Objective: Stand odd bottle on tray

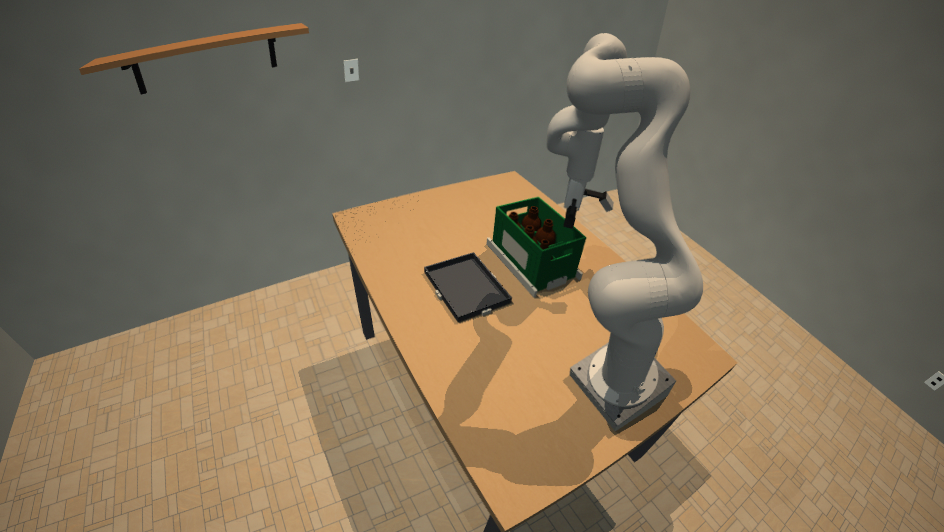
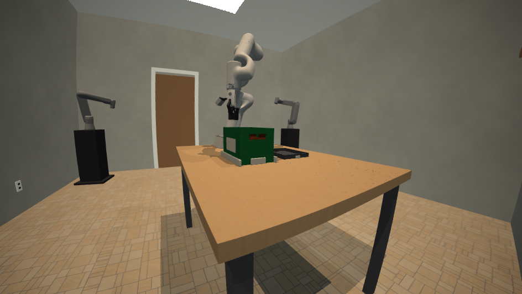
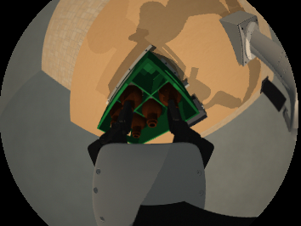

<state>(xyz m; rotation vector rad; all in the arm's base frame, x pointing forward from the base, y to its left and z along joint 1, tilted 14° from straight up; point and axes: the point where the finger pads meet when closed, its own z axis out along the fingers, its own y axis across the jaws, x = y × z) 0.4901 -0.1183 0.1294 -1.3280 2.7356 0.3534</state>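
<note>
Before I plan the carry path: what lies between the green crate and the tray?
Only bare table top and the crate's light base rail; the top view shows the tray apart from it.

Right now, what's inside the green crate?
Brown bottles stand upright in the green crate; the open claw hovers above, holding nothing. The walls hide their bodies, so I can't confirm all five.

On your wooden table, the green crate sits near the far edge, the dark tray just beside it, and the arm's base plate by the right-hand corner.
</note>
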